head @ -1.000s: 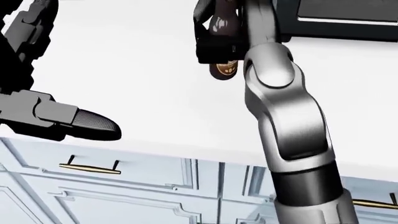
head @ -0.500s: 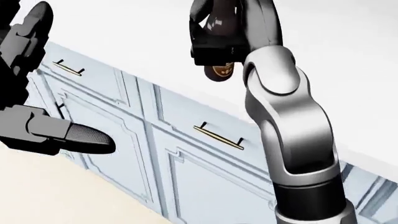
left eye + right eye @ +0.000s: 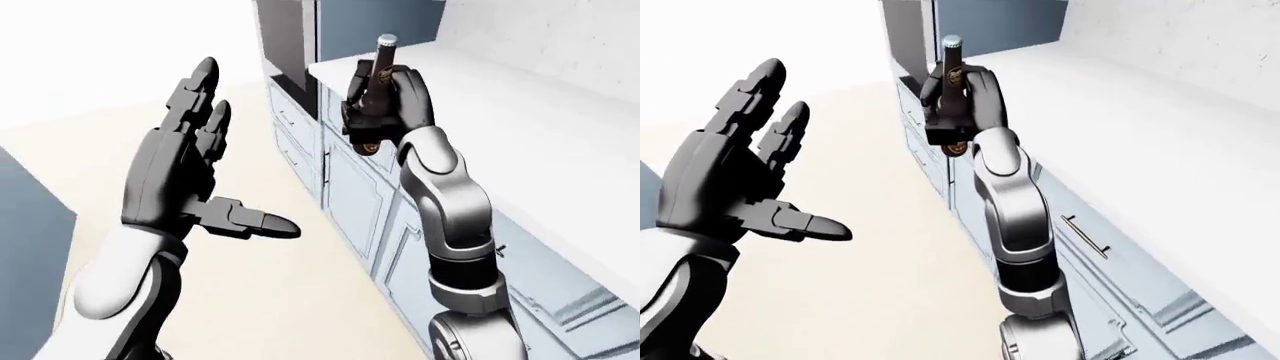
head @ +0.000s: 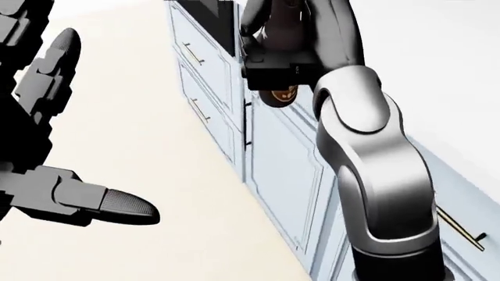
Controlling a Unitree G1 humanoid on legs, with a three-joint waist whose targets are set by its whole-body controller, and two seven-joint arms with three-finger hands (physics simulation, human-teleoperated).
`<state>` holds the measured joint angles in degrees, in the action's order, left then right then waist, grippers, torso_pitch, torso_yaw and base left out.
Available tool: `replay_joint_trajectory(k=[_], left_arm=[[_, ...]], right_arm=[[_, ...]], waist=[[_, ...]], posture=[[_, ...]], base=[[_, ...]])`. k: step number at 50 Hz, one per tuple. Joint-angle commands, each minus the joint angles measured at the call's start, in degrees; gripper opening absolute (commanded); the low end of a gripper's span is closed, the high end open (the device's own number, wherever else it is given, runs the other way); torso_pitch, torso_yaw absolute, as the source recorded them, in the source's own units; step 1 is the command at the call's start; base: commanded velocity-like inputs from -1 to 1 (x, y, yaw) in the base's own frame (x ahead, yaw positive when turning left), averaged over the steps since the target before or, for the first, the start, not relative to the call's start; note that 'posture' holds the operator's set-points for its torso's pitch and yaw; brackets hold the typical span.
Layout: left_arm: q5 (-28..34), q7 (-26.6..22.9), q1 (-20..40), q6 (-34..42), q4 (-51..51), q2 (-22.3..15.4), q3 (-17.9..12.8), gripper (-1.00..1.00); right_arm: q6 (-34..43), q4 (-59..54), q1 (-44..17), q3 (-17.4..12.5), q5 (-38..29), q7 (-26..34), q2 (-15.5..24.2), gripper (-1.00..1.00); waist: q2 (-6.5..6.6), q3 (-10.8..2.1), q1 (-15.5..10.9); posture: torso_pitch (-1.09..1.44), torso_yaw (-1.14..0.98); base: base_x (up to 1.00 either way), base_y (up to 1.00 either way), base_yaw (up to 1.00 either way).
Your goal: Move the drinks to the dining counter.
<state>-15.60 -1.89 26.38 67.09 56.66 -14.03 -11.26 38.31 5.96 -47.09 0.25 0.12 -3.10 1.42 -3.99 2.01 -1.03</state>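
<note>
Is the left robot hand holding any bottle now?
No, the left robot hand is open and empty; the right robot hand grips the bottle.

The camera has swung left: the counter (image 4: 469,70) slid right, floor (image 4: 156,146) now shows

Both hands are matte black with 3 segmented fingers (image 3: 205,105), forearms glossy silver-grey, black wrist bands.

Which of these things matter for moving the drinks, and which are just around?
Job:
- brown bottle, upright
- right hand, closed round it
- left hand, open, empty

Just around:
- white counter
- pale blue cabinets
- floor
</note>
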Motion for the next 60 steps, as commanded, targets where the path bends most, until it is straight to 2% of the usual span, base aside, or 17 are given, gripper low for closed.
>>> replay_joint_trajectory(k=[1,2,4,9,12,14,26,29,30,33,41,43,44,45,56,59,60], left_arm=[[0.61,-0.48,0.64,-1.22,2.11,0.18,0.06,1.00],[0.93,-0.73,0.37,-1.31,2.36,0.29,0.25,1.00],[0.94,-0.83,0.12,-0.81,3.23,0.36,0.25,1.00],[0.53,0.88,-2.65,-3.43,3.34,0.23,2.73,1.00],[0.94,1.19,-3.57,-4.23,3.34,0.24,3.40,1.00],[0.81,1.30,-4.17,-4.71,3.34,0.05,3.36,1.00],[8.51,-4.08,-3.18,-12.29,-6.92,2.70,4.27,1.00],[9.82,-4.80,-1.86,-12.09,-7.76,3.31,4.32,1.00],[10.31,-5.18,-2.33,-13.21,-8.52,3.50,4.52,1.00],[10.84,-5.74,-2.57,-12.01,-6.81,4.00,4.36,1.00],[10.69,-6.33,-3.48,-10.93,-4.48,4.39,3.19,1.00],[10.72,-6.42,-3.96,-11.67,-4.69,4.47,3.30,1.00],[10.75,-6.42,-3.97,-11.70,-4.68,4.47,3.38,1.00],[10.76,-6.32,-3.76,-11.31,-4.43,4.50,3.41,1.00],[10.91,-6.47,-4.78,-12.22,-4.43,4.86,3.57,1.00],[10.86,-6.41,-5.01,-11.90,-3.90,4.99,3.55,1.00],[10.86,-6.38,-5.11,-11.89,-3.80,5.04,3.53,1.00]], right_arm=[[-0.52,3.19,-1.15,-0.52,-0.46,-0.18,0.20,-1.00],[0.36,4.70,-0.63,-0.25,-0.64,-0.13,0.12,-1.00],[1.00,6.10,0.04,-0.16,-0.87,-0.11,-0.02,-1.00],[1.61,8.70,2.71,0.10,-1.52,0.45,-0.61,-1.00],[1.96,9.94,3.59,0.10,-1.29,0.58,-0.85,-1.00],[1.95,10.35,4.03,0.13,-1.18,0.64,-0.84,-1.00],[-0.81,7.86,4.21,-1.02,-0.37,1.41,0.70,-1.00],[0.99,9.91,3.80,-1.03,-0.16,1.56,1.00,-1.00],[1.49,10.16,3.64,-1.28,0.52,1.78,0.84,-1.00],[1.77,10.87,3.80,-0.91,0.45,1.76,0.96,-1.00],[1.77,11.29,4.04,-0.53,0.14,1.83,0.47,-1.00],[2.08,11.60,4.14,-0.56,0.31,1.83,0.31,-1.00],[2.08,11.56,4.14,-0.62,0.40,1.84,0.31,-1.00],[1.45,11.08,4.32,-0.72,0.54,1.95,0.35,-1.00],[1.82,11.92,4.58,-0.74,0.97,1.76,0.52,-1.00],[1.58,12.00,4.91,-0.54,0.91,1.80,0.45,-1.00],[2.08,12.43,4.83,-0.57,0.91,1.72,0.43,-1.00]], waist=[[-0.34,-2.19,-0.37],[0.42,-0.57,0.09],[0.26,-0.79,-0.53],[3.47,-0.05,-0.31],[6.28,-0.22,0.00],[9.66,-1.32,-0.11],[3.16,-0.16,-0.30],[-1.97,-1.71,0.23],[0.40,-0.68,0.31],[-0.08,-1.32,-0.44],[5.78,-0.51,0.15],[8.19,-0.96,0.14],[9.94,-2.74,0.07],[8.71,-0.94,-0.67],[2.67,-0.17,-0.36],[-2.60,-1.85,0.26],[0.67,-0.36,0.27]], posture=[[0.00,0.00],[0.00,0.00],[0.00,0.00],[0.00,0.00],[0.00,0.00],[0.00,0.00],[0.00,0.00],[0.00,0.00],[0.00,0.00],[0.00,0.00],[0.00,0.00],[0.00,0.00],[0.00,0.00],[0.00,0.00],[0.00,0.00],[0.00,0.00],[0.00,0.00]], base=[[0.00,0.00,1.00],[0.00,0.00,1.00],[0.00,0.00,1.00],[0.00,0.00,1.00],[0.00,0.00,1.00],[0.00,0.00,1.00],[0.00,0.00,1.00],[0.00,0.00,1.00],[0.00,0.00,1.00],[0.00,0.00,1.00],[0.00,0.00,1.00],[0.00,0.00,1.00],[0.00,0.00,1.00],[0.00,0.00,1.00],[0.00,0.00,1.00],[0.00,0.00,1.00],[0.00,0.00,1.00]])
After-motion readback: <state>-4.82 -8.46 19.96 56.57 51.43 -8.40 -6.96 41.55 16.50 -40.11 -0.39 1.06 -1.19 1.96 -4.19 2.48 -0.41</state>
